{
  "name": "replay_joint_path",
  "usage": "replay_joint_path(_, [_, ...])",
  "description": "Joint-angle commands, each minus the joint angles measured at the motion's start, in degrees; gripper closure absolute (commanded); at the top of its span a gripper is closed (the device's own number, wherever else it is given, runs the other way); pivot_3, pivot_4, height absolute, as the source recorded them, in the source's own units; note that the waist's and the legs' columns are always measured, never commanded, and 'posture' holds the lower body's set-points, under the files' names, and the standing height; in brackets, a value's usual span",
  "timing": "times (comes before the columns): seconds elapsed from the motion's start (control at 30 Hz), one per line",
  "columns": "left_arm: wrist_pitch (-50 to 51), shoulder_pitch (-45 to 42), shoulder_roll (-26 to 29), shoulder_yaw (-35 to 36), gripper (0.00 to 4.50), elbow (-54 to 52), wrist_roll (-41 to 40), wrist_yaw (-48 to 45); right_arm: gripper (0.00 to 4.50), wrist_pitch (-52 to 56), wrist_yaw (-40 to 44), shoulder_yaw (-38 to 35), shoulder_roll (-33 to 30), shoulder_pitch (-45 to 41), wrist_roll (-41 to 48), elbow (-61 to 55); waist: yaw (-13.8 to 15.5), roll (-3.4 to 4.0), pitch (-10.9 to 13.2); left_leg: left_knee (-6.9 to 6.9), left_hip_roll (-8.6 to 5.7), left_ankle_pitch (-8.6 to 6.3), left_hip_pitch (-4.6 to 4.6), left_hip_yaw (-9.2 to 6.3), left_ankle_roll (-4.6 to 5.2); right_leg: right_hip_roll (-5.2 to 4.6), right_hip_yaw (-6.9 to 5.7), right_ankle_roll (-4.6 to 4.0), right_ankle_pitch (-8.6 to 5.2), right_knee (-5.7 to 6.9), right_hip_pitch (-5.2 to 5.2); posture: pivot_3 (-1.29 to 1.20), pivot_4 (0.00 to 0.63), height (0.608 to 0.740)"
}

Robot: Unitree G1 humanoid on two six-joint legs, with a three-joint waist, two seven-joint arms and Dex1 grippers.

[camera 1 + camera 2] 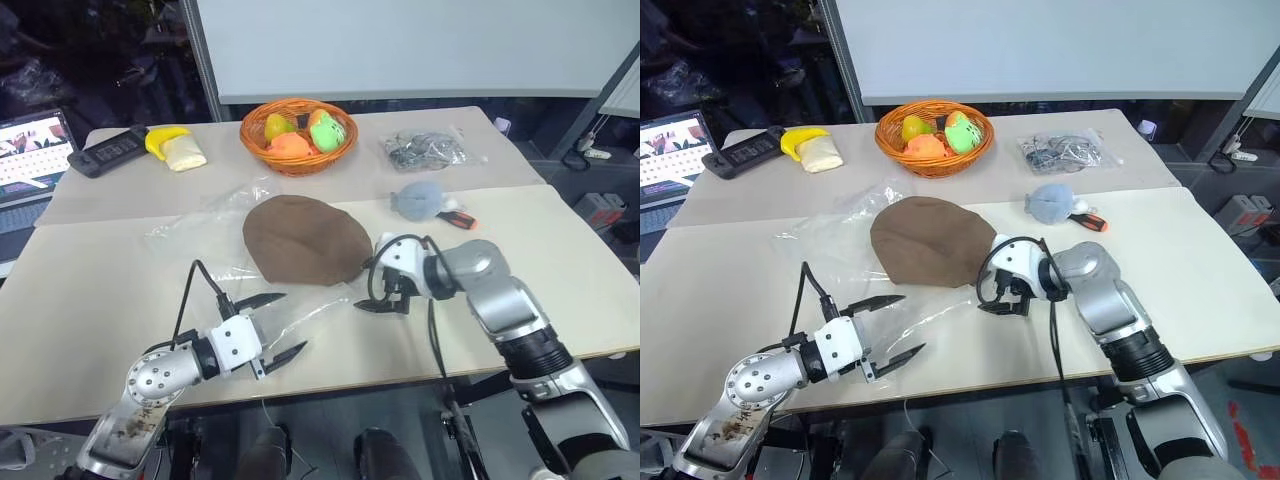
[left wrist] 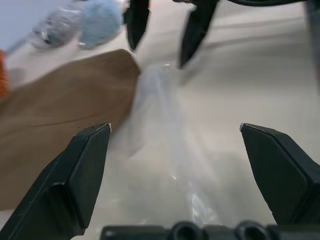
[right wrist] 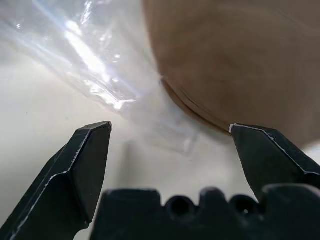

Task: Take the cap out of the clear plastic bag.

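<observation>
The dark brown cap [image 1: 305, 240] lies flat in the middle of the table, its top looking bare. The clear plastic bag [image 1: 200, 228] spreads out from under the cap toward the left and the front edge. My left gripper [image 1: 295, 321] hovers open over the bag's front corner, pointing toward the cap. My right gripper [image 1: 383, 305] is open and empty just off the cap's front right edge, pointing down at the table. In the right wrist view the cap's rim [image 3: 200, 107] and a fold of the bag [image 3: 90, 60] lie ahead of the open fingers.
An orange basket [image 1: 345, 150] of fruit stands behind the cap. A small bag of metal parts [image 1: 425, 150], a fuzzy blue-grey lump [image 1: 420, 198] and an orange-handled tool [image 1: 458, 218] lie at the back right. A banana [image 1: 165, 140], black device [image 1: 110, 152] and laptop [image 1: 30, 150] are at the back left.
</observation>
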Motion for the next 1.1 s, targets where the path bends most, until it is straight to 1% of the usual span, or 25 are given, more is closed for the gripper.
replay_joint_path(0.03, [2.7,1.6,-0.6,2.9,0.02,-4.2,-4.3,0.7,0.00,3.3,1.0,-6.8,-3.0,-2.9,5.2,0.6,0.0,0.00,0.1,0.01,0.00,0.00,-0.01,0.01,0.00,-0.01,0.00,0.00,0.00,0.00,0.00,0.00,0.150,0.740])
replay_joint_path(0.1, [5.7,1.9,-1.6,5.1,0.02,-6.3,-6.7,2.9,0.00,3.9,1.4,-8.5,-4.7,-3.5,7.1,2.2,0.0,-0.02,0.1,0.02,0.00,0.00,-0.02,0.03,0.00,-0.03,0.02,0.00,0.00,-0.01,0.00,0.00,0.150,0.740])
replay_joint_path(0.17, [10.0,1.1,-4.2,9.6,0.02,-8.3,-9.4,8.2,0.00,3.2,-0.4,-10.8,-5.7,-4.8,7.8,5.7,0.1,-0.03,0.1,0.04,0.01,0.00,-0.02,0.03,0.00,-0.02,0.00,0.09,-0.05,-0.01,0.01,0.00,0.150,0.740])
replay_joint_path(0.27, [16.0,-0.4,-9.0,17.5,0.02,-10.8,-11.5,18.4,0.00,3.4,-8.4,-14.3,-3.8,-7.8,7.4,11.4,-0.1,-0.05,0.1,0.11,0.05,0.00,-0.02,0.05,0.00,0.03,0.01,0.21,-0.08,0.00,0.01,0.00,0.150,0.740])
replay_joint_path(0.33, [20.4,-3.0,-13.0,24.0,0.02,-10.8,-10.9,28.3,0.00,2.6,-14.6,-14.9,-1.0,-8.7,6.2,13.4,-0.2,-0.05,0.1,0.13,0.05,0.00,0.00,0.08,0.00,0.06,0.03,0.19,-0.04,0.00,0.02,0.00,0.150,0.740])
replay_joint_path(0.4, [23.6,-4.7,-15.3,27.5,0.02,-11.1,-10.0,33.9,0.00,1.3,-18.2,-14.9,0.6,-9.1,5.5,14.5,-0.2,-0.08,0.1,0.16,0.04,0.00,0.00,0.10,0.00,0.14,0.05,0.14,0.01,0.01,0.02,0.00,0.150,0.740])
replay_joint_path(0.47, [27.3,-5.8,-18.8,35.3,0.02,-8.8,-11.3,41.8,0.00,0.3,-25.8,-15.2,4.1,-9.4,3.6,17.8,-0.3,-0.07,0.1,0.16,0.05,0.00,-0.03,0.08,-0.01,0.21,0.07,-0.09,0.17,0.02,0.01,0.00,0.150,0.740])
replay_joint_path(0.5, [27.6,-5.3,-19.6,38.2,0.02,-7.6,-10.4,44.4,0.00,-1.1,-29.0,-14.5,5.2,-9.2,1.9,19.7,-0.3,-0.09,0.1,0.16,0.05,0.00,0.00,0.11,-0.01,0.22,0.14,-0.12,0.25,0.04,0.01,0.00,0.150,0.740])
replay_joint_path(0.57, [26.4,-3.3,-20.5,42.4,0.02,-5.0,-9.4,46.1,0.00,-4.7,-34.5,-13.9,7.0,-8.6,-0.4,24.3,-0.4,-0.10,0.2,0.17,0.05,0.00,-0.05,0.11,-0.02,0.25,0.14,-0.13,0.31,0.01,-0.04,0.00,0.150,0.740])
replay_joint_path(0.6, [23.8,-0.9,-21.0,44.6,0.02,-1.4,-8.1,46.4,0.00,-8.8,-38.7,-13.1,7.6,-8.0,-2.6,28.8,-0.2,-0.10,0.2,0.17,0.04,0.00,-0.04,0.13,-0.02,0.24,0.18,-0.13,0.33,0.02,-0.04,0.00,0.150,0.740])
replay_joint_path(0.67, [20.3,1.9,-22.2,48.0,0.02,4.7,-8.3,46.7,0.00,-16.1,-44.3,-14.1,9.3,-7.3,-3.4,35.2,-0.1,-0.09,0.1,0.17,0.03,0.01,-0.04,0.14,-0.03,0.24,0.20,-0.13,0.35,-0.02,-0.03,0.00,0.150,0.740])
replay_joint_path(0.7, [18.1,3.0,-22.8,49.4,0.02,7.3,-8.2,47.1,0.00,-19.4,-45.8,-14.2,9.9,-7.0,-3.5,37.6,-0.1,-0.09,0.2,0.16,0.01,0.01,-0.02,0.15,-0.03,0.23,0.22,-0.12,0.36,-0.05,-0.01,0.00,0.150,0.740])
replay_joint_path(0.77, [14.6,4.9,-23.3,49.5,0.02,10.0,-7.2,46.6,0.00,-21.9,-46.9,-14.7,10.6,-6.9,-3.0,40.8,0.1,-0.17,0.2,0.16,0.02,0.01,-0.01,0.18,-0.04,0.22,0.24,-0.14,0.37,-0.04,-0.01,0.00,0.150,0.740])
replay_joint_path(0.87, [11.6,6.0,-24.6,49.8,0.02,13.2,-8.0,46.5,0.00,-24.4,-47.4,-14.2,10.7,-6.9,-3.5,43.9,0.4,-0.23,0.2,0.23,0.05,0.05,0.00,0.17,-0.09,0.25,0.22,-0.15,0.41,-0.03,0.04,0.00,0.150,0.740])
replay_joint_path(0.9, [10.7,6.3,-25.0,49.7,0.02,13.9,-8.0,46.5,0.00,-23.1,-47.1,-14.3,10.8,-7.1,-3.2,44.4,0.4,-0.23,0.2,0.30,0.10,0.06,0.02,0.17,-0.10,0.29,0.19,-0.15,0.41,-0.04,0.10,0.00,0.150,0.740])
replay_joint_path(1.0, [8.0,7.6,-26.8,47.2,0.02,13.9,-7.4,45.7,0.00,-23.7,-47.6,-14.3,10.2,-8.1,-3.5,45.7,0.3,-0.23,0.2,0.37,0.15,0.05,0.05,0.19,-0.10,0.33,0.20,-0.17,0.42,-0.05,0.15,0.00,0.150,0.740])
replay_joint_path(1.1, [6.9,8.2,-27.2,44.9,0.02,13.5,-6.3,45.3,0.00,-23.9,-47.1,-14.3,10.2,-8.5,-3.3,46.8,0.3,-0.23,0.2,0.37,0.19,0.05,0.05,0.19,-0.10,0.36,0.21,-0.18,0.43,-0.06,0.14,0.00,0.150,0.740])
